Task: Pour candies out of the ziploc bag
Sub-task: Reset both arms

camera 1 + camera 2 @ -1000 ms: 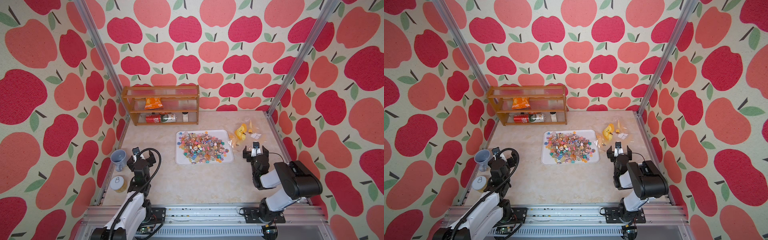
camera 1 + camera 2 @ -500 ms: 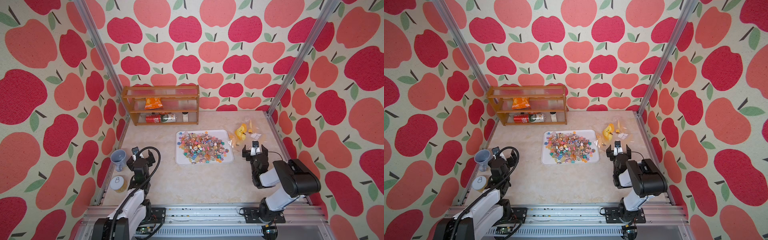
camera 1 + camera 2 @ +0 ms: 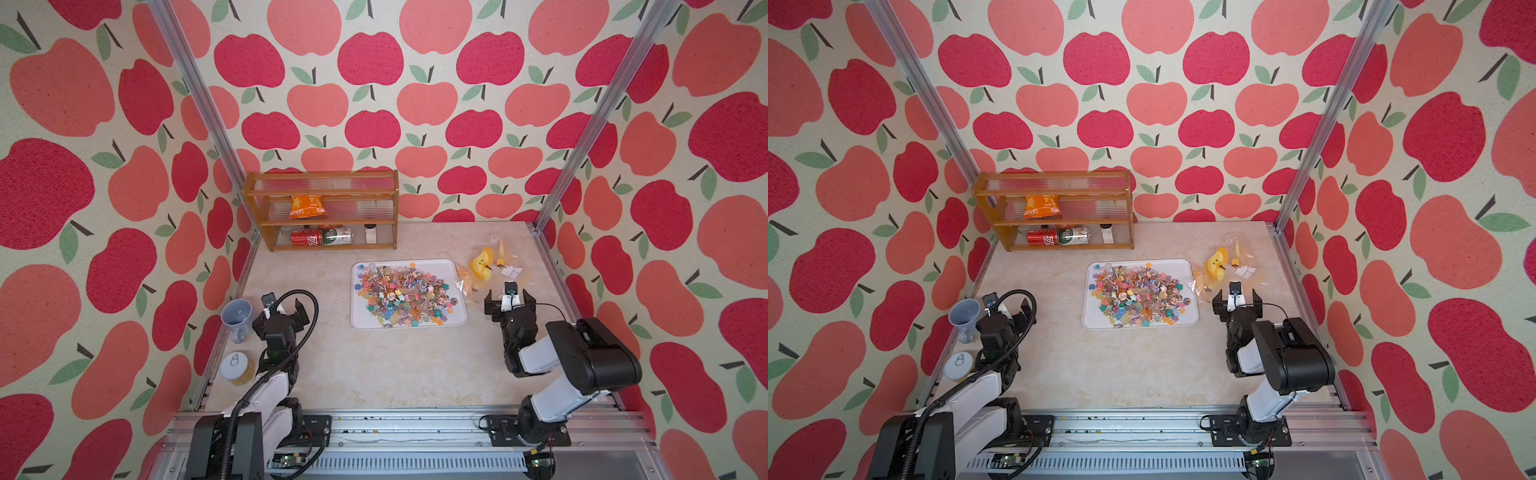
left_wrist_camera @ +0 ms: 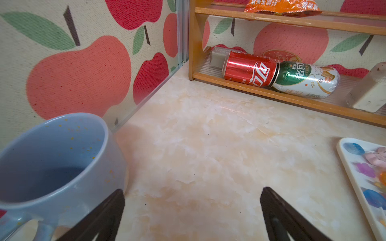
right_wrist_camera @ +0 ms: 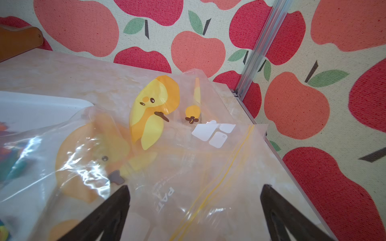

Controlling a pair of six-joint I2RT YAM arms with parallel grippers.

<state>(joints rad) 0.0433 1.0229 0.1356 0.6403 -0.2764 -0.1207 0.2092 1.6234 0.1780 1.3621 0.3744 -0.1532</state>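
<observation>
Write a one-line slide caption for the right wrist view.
Open right gripper over the flat, clear ziploc bag with its yellow cartoon print, by the white tray.

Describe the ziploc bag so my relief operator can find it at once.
Start at the white tray heaped with candies mid-table. On the tray's side toward the right arm, just ahead of the open right pincer, the ziploc bag lies on the tabletop. It is the only see-through thing there, printed with yellow-orange cartoon figures and crossed by a thin yellow zip line.
</observation>
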